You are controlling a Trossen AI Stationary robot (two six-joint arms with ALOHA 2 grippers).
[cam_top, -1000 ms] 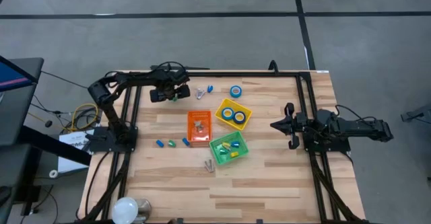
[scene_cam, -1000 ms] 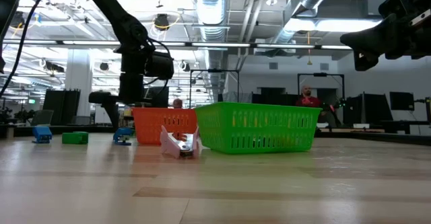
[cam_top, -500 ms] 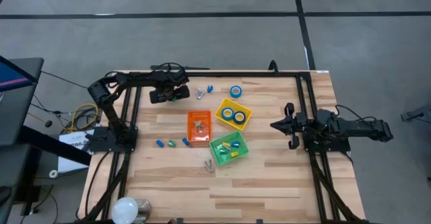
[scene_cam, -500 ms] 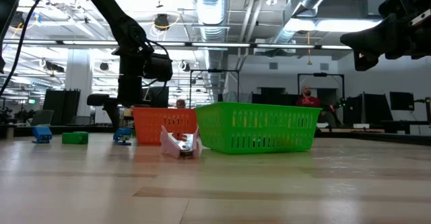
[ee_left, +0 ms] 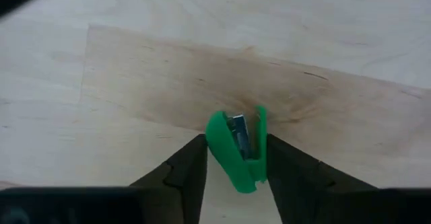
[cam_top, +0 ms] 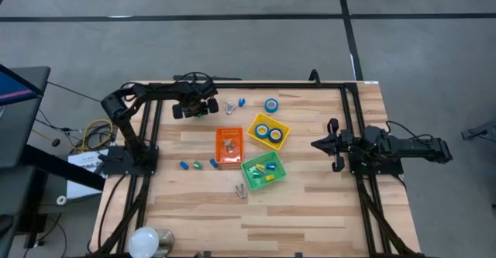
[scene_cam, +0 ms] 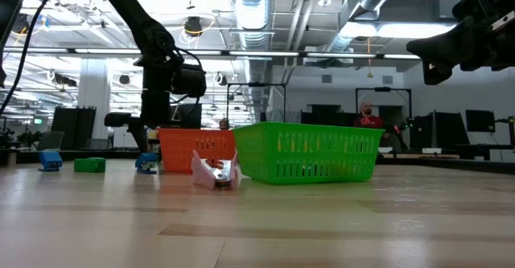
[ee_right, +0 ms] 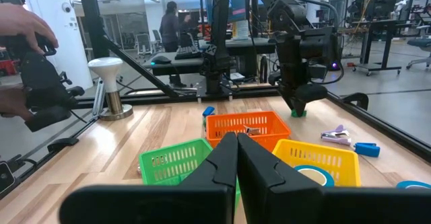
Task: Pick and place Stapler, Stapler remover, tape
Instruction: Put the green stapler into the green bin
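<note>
A small green stapler (ee_left: 236,150) lies on the wood of the table (cam_top: 310,211), near its far left corner. My left gripper (ee_left: 235,143) points steeply down over it and is closing on it; in the high view the gripper (cam_top: 200,111) hides it. A loose blue tape roll (cam_top: 271,104), a silvery staple remover (cam_top: 230,108) and a blue stapler (cam_top: 241,101) lie to the right of it. My right gripper (cam_top: 316,143) waits shut and level at the table's right side. My left gripper has the green stapler's top and base (ee_left: 214,150) between its two fingers (ee_left: 192,170). The fingers come from above, pointing steeply down. The stapler lies on its side on the table, with its metal inside turned up toward the wrist.
At mid-table stand an orange bin (cam_top: 229,148), a yellow bin (cam_top: 268,131) holding two tape rolls and a green bin (cam_top: 263,170) holding staplers. Small staplers (cam_top: 198,165) lie left of the orange bin, a remover (cam_top: 241,188) near the green one. A person's hands (ee_right: 27,56) show beyond the table.
My left gripper has kept its place over the table's far left corner, and its fingers have drawn in around the green stapler, which stays on the table.
</note>
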